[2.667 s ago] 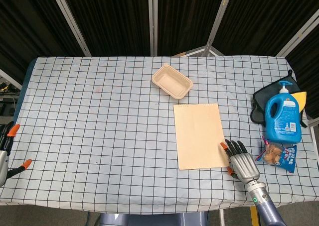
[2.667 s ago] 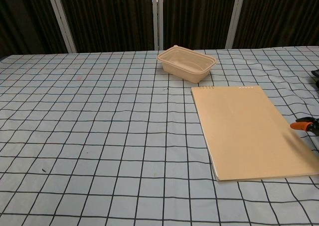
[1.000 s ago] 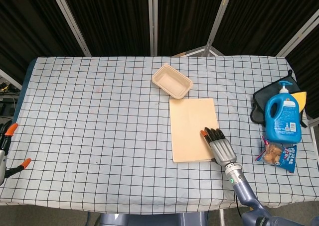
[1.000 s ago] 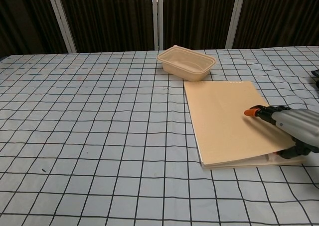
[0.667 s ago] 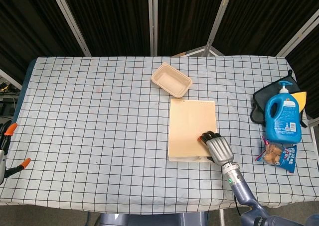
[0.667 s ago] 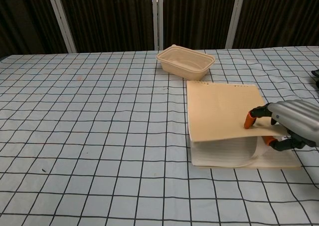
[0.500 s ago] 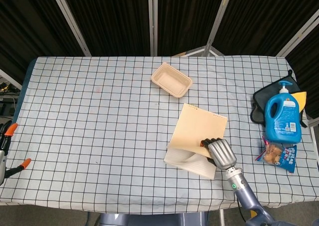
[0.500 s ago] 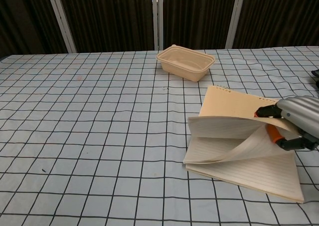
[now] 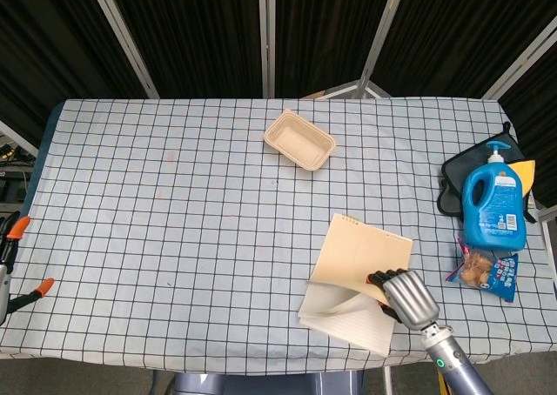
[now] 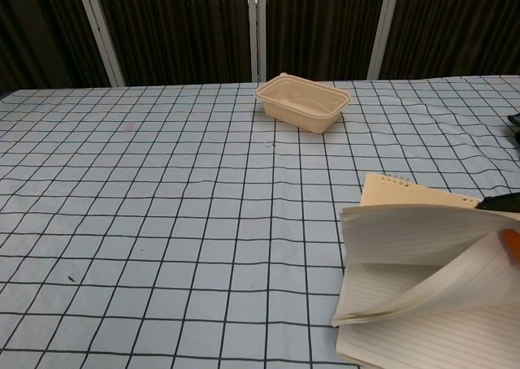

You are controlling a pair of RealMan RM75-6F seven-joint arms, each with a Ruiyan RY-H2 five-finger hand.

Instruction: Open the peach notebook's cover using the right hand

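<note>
My right hand (image 9: 406, 296) holds the peach notebook (image 9: 359, 254) near the front right of the worktop (image 9: 174, 238), fingers (image 9: 383, 279) curled over the raised cover's edge and pinching it. The cover is tilted up, and lined pages (image 10: 422, 280) fan open beneath it in the chest view. My left hand (image 9: 10, 269) sits at the far left edge, fingers apart, holding nothing. A beige tray (image 9: 300, 140) stands well apart, further back.
</note>
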